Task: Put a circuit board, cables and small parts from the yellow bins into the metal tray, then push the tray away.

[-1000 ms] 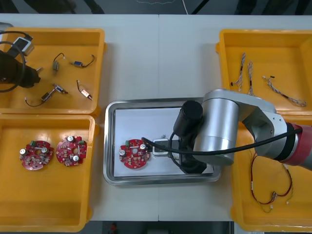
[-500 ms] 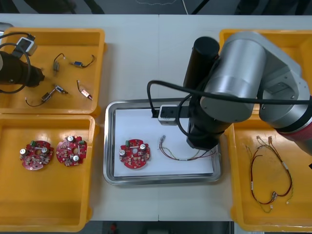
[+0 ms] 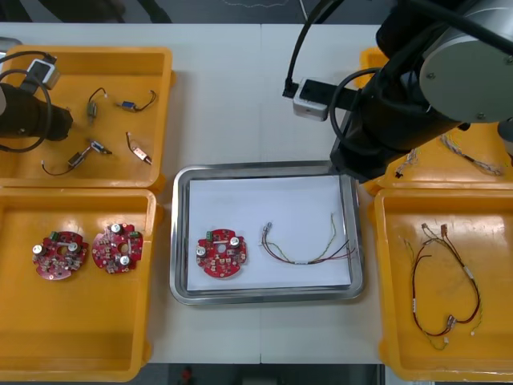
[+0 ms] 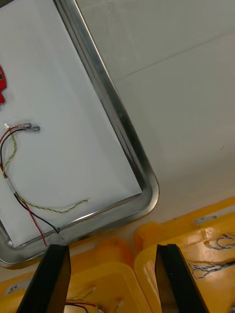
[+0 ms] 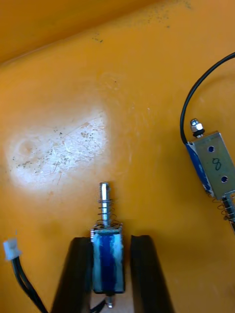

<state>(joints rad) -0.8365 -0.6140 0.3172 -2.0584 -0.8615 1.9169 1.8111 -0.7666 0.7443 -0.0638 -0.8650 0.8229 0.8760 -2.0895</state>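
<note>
On your left, the left gripper (image 5: 111, 240) is down in the far left bin (image 3: 160, 60). Its fingers (image 5: 78, 274) are closing around a small metal part (image 5: 107, 261) with a blue body and a spring. A second small part (image 5: 209, 166) on a black cable (image 5: 196, 93) lies well apart from it on the bin floor. The near left bin (image 3: 80, 337) holds two round red circuit boards (image 3: 58, 255) side by side.

At the middle of the table (image 3: 256, 96), the metal tray (image 3: 180, 233) is white inside. It holds one circuit board (image 3: 222, 253) and, just beside it, a red and yellow cable (image 3: 309, 255).

The right gripper (image 4: 113, 254) hangs above the spot where the two right bins meet, near the tray's corner. Its fingers stand apart with nothing between them. The far right bin (image 3: 437, 164) holds twisted blue and white cables (image 3: 473, 160). The near right bin (image 3: 385, 321) holds another red and yellow cable (image 3: 445, 289).
</note>
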